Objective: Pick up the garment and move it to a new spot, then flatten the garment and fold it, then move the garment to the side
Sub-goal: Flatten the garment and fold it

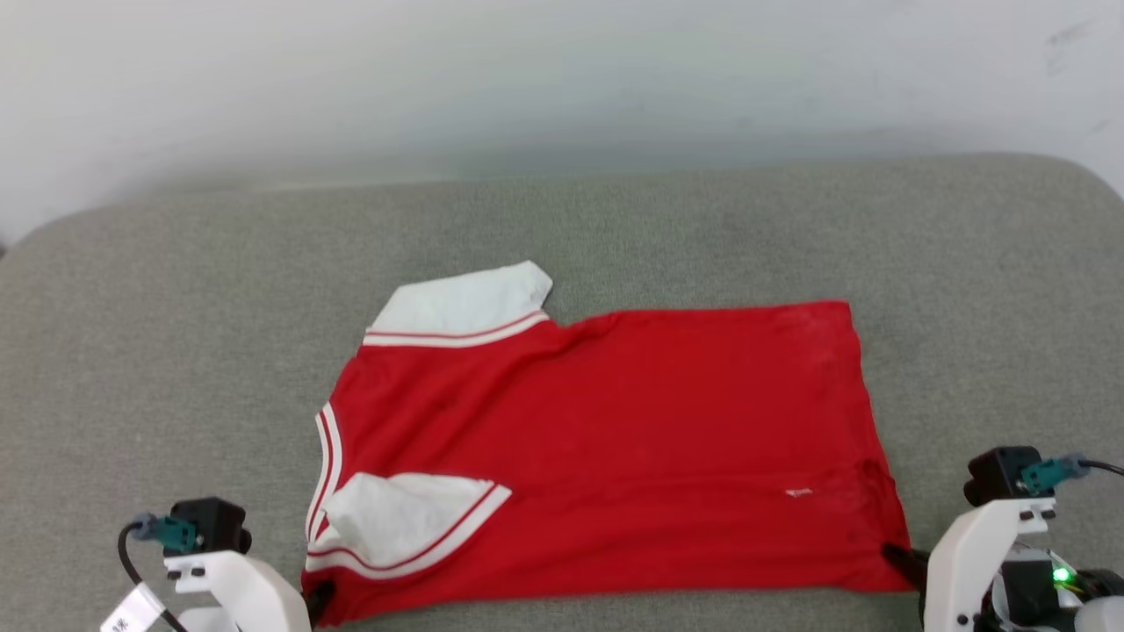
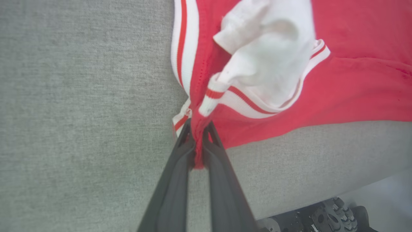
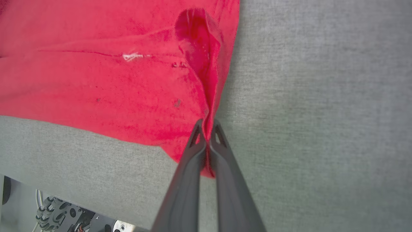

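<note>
— Garment (image 1: pixel 615 421), the red jersey-style T-shirt with white sleeves and red-and-white striped trim: where is it?
— Spread flat on the grey woven fabric cushion (image 1: pixel 176 351), collar end to the left, hem to the right, its near edge close to the cushion's near edge.
— And the left gripper (image 2: pixel 198 130)?
— Closed on the near-left corner, red cloth pinched between its jaws, just beside the near white sleeve (image 1: pixel 395 518), which lies folded over the red body.
— The right gripper (image 3: pixel 208 129)?
— Clamped onto the near-right hem corner; a puckered fold rises in the cloth just beyond the grip
</note>
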### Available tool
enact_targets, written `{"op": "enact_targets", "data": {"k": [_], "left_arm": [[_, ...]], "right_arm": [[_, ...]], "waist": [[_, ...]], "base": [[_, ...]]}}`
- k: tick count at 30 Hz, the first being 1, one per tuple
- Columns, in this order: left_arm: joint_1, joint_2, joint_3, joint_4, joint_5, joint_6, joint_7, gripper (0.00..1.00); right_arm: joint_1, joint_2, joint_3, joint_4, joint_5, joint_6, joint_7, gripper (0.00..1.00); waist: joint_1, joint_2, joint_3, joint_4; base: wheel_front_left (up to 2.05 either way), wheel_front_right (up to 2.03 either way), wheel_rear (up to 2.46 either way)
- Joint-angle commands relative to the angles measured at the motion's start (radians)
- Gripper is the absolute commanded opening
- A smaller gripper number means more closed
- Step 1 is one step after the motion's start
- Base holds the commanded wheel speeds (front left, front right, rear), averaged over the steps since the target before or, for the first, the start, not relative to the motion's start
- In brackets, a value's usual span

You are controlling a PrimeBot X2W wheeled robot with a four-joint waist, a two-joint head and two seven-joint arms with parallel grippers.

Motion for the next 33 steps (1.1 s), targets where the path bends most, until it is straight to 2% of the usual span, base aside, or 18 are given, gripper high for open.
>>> {"op": "enact_targets", "data": {"k": [1,7,10,11,12,13,14,15,19,21,26,33], "left_arm": [[0.027,0.002,0.004,-0.005,-0.005,0.009,-0.006,0.0],[0.094,0.01,0.008,-0.015,-0.02,0.026,0.001,0.0],[0.113,0.0,-0.004,-0.009,-0.026,0.02,0.003,0.0],[0.113,-0.007,-0.012,-0.004,-0.025,0.015,0.0,0.0],[0.109,-0.015,-0.014,0.001,-0.021,0.011,-0.012,0.0],[0.097,-0.027,-0.011,0.008,-0.014,0.013,-0.033,0.2],[0.089,-0.04,-0.015,0.013,-0.011,0.015,-0.046,0.76],[0.085,-0.049,-0.022,0.019,-0.004,0.014,-0.055,1.0],[0.064,-0.069,-0.022,0.034,0.021,0.019,-0.104,1.0],[0.048,-0.067,-0.015,0.026,0.038,0.022,-0.13,1.0],[0.009,-0.072,0.009,0.001,0.079,0.027,-0.212,1.0],[-0.099,-0.094,0.019,-0.017,0.195,0.053,-0.368,1.0]], "right_arm": [[0.03,-0.008,-0.013,-0.009,-0.001,-0.001,0.006,0.0],[0.095,0.003,-0.049,-0.035,-0.009,-0.001,0.032,0.0],[0.131,0.018,-0.068,-0.051,-0.02,-0.001,0.042,0.0],[0.14,0.027,-0.074,-0.053,-0.02,-0.001,0.038,0.08],[0.147,0.035,-0.08,-0.056,-0.028,0.0,0.03,0.49],[0.153,0.046,-0.088,-0.056,-0.03,0.0,0.019,1.0],[0.159,0.055,-0.09,-0.058,-0.036,0.0,0.001,1.0],[0.16,0.058,-0.093,-0.063,-0.046,0.0,-0.026,1.0],[0.158,0.074,-0.082,-0.095,-0.068,0.0,-0.171,1.0],[0.153,0.06,-0.081,-0.117,-0.123,0.0,-0.272,1.0],[0.134,0.095,-0.088,-0.153,-0.204,0.0,-0.475,1.0],[0.11,0.137,-0.081,-0.217,-0.242,0.0,-0.574,1.0]], "waist": [[0.0,0.0,-0.04,0.008],[0.0,0.0,-0.083,0.016],[0.0,0.0,-0.089,0.019],[0.0,0.0,-0.09,0.019],[0.0,0.0,-0.089,0.018],[0.0,0.0,-0.089,0.017],[0.0,0.0,-0.088,0.016],[0.0,0.0,-0.087,0.015],[0.0,0.0,-0.091,0.004],[0.0,0.0,-0.095,-0.004],[0.0,0.0,-0.107,-0.024],[0.0,0.0,-0.107,-0.05]], "base": [[0.0,0.0,0.0],[0.0,0.0,0.0],[0.0,0.0,0.0],[0.0,0.0,0.0],[0.0,0.0,0.0],[0.0,0.0,0.0],[0.0,0.0,0.0],[0.0,0.0,0.0],[0.0,0.0,0.0],[0.0,0.0,0.0],[0.0,0.0,0.0],[0.0,0.0,0.0]]}}
